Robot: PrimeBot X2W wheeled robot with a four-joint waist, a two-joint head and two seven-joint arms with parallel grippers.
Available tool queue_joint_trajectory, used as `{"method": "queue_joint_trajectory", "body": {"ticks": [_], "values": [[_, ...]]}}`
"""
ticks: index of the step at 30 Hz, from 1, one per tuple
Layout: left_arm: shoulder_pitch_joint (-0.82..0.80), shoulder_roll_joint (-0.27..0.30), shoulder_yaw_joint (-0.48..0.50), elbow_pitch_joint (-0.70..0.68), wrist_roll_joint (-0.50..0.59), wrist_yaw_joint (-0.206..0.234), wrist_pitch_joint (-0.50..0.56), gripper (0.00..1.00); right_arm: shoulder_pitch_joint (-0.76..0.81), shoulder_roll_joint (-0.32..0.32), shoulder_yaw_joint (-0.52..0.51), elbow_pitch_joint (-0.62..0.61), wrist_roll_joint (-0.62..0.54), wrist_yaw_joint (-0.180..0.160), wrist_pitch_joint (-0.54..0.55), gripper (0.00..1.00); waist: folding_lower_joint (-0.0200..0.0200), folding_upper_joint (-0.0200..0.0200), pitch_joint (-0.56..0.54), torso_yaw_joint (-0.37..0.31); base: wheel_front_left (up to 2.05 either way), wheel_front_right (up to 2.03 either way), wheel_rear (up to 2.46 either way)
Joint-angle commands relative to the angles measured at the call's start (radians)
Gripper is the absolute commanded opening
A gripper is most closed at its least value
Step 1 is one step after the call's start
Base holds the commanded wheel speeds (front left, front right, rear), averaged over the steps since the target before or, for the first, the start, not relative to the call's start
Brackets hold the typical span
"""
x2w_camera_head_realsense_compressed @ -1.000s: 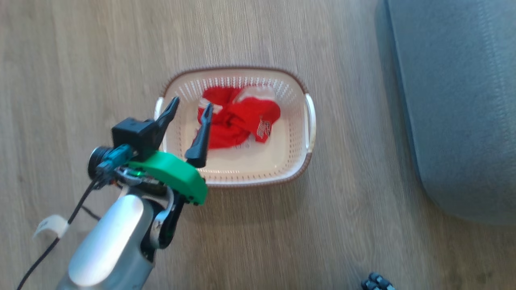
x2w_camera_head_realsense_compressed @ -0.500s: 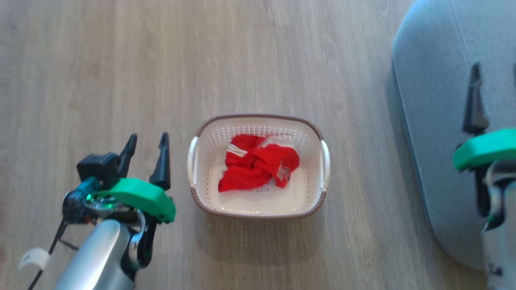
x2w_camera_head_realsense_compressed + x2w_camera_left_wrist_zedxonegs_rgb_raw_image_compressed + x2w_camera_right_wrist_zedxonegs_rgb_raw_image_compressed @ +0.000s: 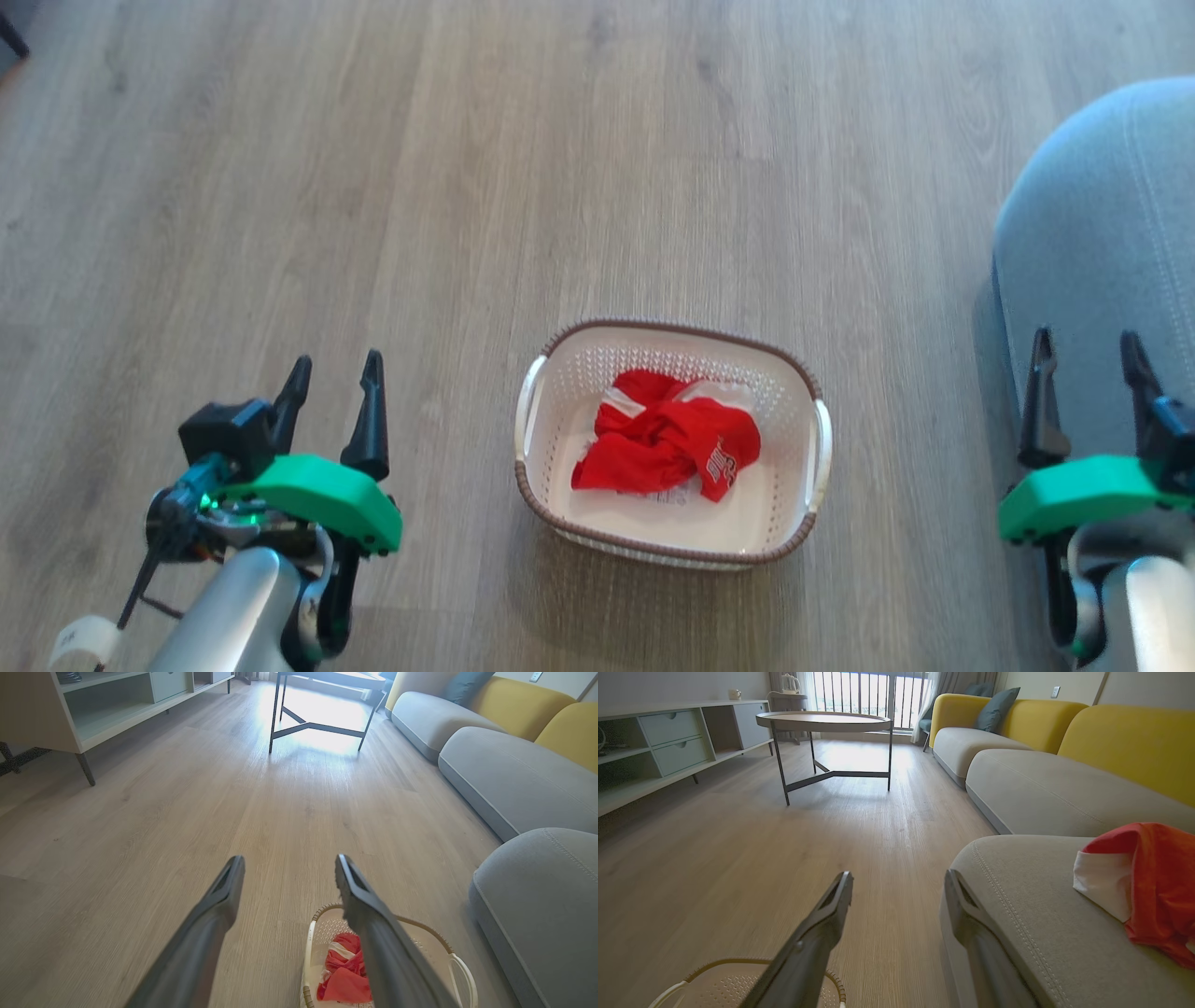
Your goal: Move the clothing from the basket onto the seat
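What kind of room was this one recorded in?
Most likely a home living room: a long sofa with grey seats and yellow backs, a round coffee table on thin metal legs, and a low cabinet with drawers, all on wood-look flooring.

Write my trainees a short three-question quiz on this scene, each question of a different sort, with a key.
1. True or false: the left hand is gripping the clothing.
2. The basket stands on: A a shelf, B the wooden floor, C a round table.
3. Fill the gap: in the right wrist view, a second red-and-white garment lies on the grey ____.
Key: 1 false, the hand is open and apart from the basket; 2 B; 3 seat.
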Motion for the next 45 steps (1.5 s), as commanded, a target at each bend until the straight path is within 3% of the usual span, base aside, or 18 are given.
{"method": "queue_joint_trajectory", "body": {"ticks": [1,11,19,25,37,45], "values": [[-0.022,0.015,0.039,-0.026,0.005,-0.004,-0.013,1.00,-0.005,-0.003,0.016,-0.026,-0.012,0.007,-0.014,1.00,0.0001,-0.0001,-0.020,0.014,0.00,0.00,0.00],[0.009,0.024,0.035,-0.043,0.007,0.003,-0.016,1.00,0.013,0.010,0.041,0.014,-0.035,0.007,-0.039,1.00,0.0001,-0.0001,-0.058,-0.001,0.00,0.00,0.00],[-0.008,0.029,0.037,-0.073,0.008,0.009,-0.015,1.00,-0.011,0.011,0.034,-0.025,-0.053,0.007,-0.039,1.00,0.0001,-0.0001,0.004,-0.021,0.00,0.00,0.00],[-0.070,0.033,0.033,-0.102,0.019,0.003,-0.008,1.00,-0.066,0.012,0.027,-0.066,-0.054,0.007,-0.044,1.00,0.0001,-0.0001,0.133,-0.046,0.00,0.00,0.00],[-0.365,0.048,-0.064,-0.134,0.134,-0.047,0.096,1.00,-0.306,0.012,0.014,-0.121,-0.011,0.007,-0.083,1.00,0.0001,-0.0001,0.529,-0.157,0.00,0.00,0.00],[-0.529,0.033,-0.166,-0.092,0.223,-0.092,0.201,1.00,-0.400,0.012,0.022,-0.123,0.044,0.007,-0.089,1.00,0.0001,-0.0001,0.647,-0.241,0.00,0.00,0.00]]}}
